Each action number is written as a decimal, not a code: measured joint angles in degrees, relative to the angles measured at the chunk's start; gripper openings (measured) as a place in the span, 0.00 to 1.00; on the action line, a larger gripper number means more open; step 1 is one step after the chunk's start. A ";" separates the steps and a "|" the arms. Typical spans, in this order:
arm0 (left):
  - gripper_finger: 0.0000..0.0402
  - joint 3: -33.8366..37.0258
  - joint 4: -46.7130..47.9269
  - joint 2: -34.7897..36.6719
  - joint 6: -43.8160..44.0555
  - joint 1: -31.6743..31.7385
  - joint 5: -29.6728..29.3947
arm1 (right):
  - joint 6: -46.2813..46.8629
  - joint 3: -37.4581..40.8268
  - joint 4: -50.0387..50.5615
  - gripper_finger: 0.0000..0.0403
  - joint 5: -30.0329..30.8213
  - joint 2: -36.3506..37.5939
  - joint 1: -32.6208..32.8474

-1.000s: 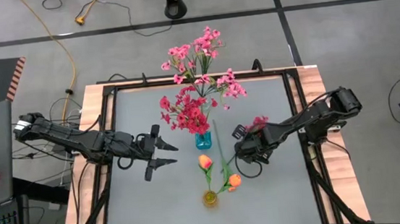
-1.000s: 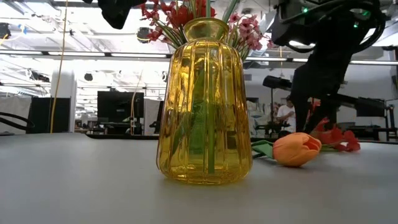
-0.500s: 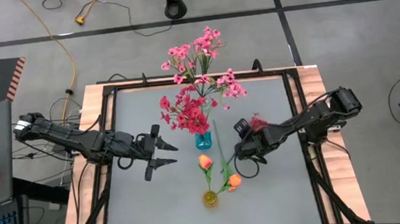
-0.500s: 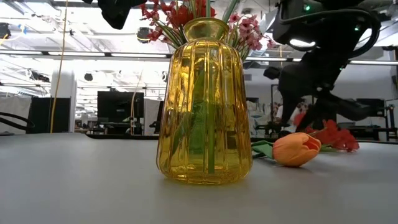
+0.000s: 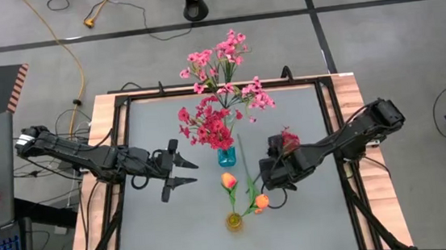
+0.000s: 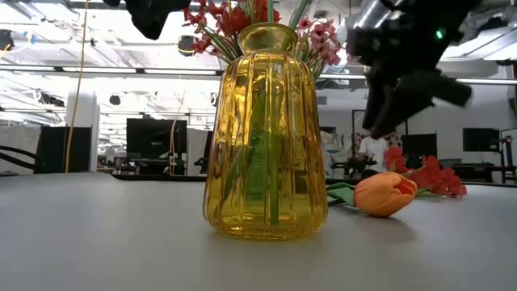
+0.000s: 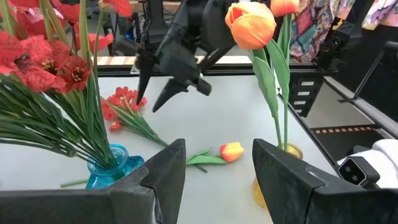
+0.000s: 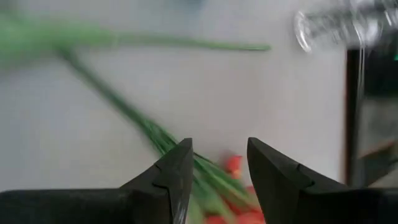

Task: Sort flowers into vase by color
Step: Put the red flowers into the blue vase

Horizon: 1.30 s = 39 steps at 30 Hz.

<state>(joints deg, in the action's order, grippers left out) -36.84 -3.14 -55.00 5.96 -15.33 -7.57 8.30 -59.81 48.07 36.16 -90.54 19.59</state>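
1. The blue vase [image 5: 226, 156] holds red flowers [image 5: 211, 126]; the yellow vase [image 5: 234, 220] holds an orange tulip [image 5: 228, 180].
2. A red spray [image 7: 127, 109] and an orange bud [image 5: 260, 202] lie on the table [image 5: 168, 235] right of centre.
3. The right end effector [image 5: 273, 187] hovers there, fingers spread, empty; the left end effector [image 5: 180, 170] waits spread at left.

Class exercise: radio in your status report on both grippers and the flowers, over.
Left gripper open, waiting beside blue vase. Right gripper open above red spray lying on table. Orange tulip lies by yellow vase.
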 joint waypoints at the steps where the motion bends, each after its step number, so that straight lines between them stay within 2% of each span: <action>1: 0.43 0.00 0.00 -0.02 -0.35 0.00 0.00 | 5.97 -0.66 0.27 0.45 -0.06 0.00 0.25; 4: 0.43 0.00 0.00 0.00 -0.77 0.00 -0.02 | 26.45 -2.18 0.81 0.45 -1.70 0.00 0.78; 7: 0.43 0.00 -0.01 0.00 -0.77 0.00 -0.01 | 47.06 -2.62 0.72 0.45 -6.18 0.00 0.79; 10: 0.43 0.00 0.22 -0.02 -0.76 0.00 0.00 | 59.77 -2.62 0.39 0.45 -12.25 0.00 0.77; 16: 0.43 0.00 2.64 -0.02 -2.56 0.00 -0.32 | 62.66 -2.64 -2.85 0.45 -20.33 0.00 0.77; 22: 0.43 0.00 3.78 -0.02 -3.20 0.00 -0.39 | 63.37 -2.64 -7.70 0.45 -21.53 0.00 0.90; 26: 0.43 0.00 3.69 -0.02 -3.20 -0.01 -0.39 | 76.61 -2.64 -6.46 0.45 -21.95 0.00 -0.11; 33: 0.43 0.00 3.70 -0.02 -3.73 0.00 -0.39 | 98.29 -2.64 3.39 0.45 -21.60 0.00 -2.66; 39: 0.43 0.00 3.72 -0.02 -8.40 -0.02 -0.42 | 102.29 -2.64 2.73 0.45 -21.35 0.00 -5.69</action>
<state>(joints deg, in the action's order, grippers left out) -36.84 0.58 -55.02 -2.44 -15.35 -7.99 110.59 -62.46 50.80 14.81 -90.54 13.90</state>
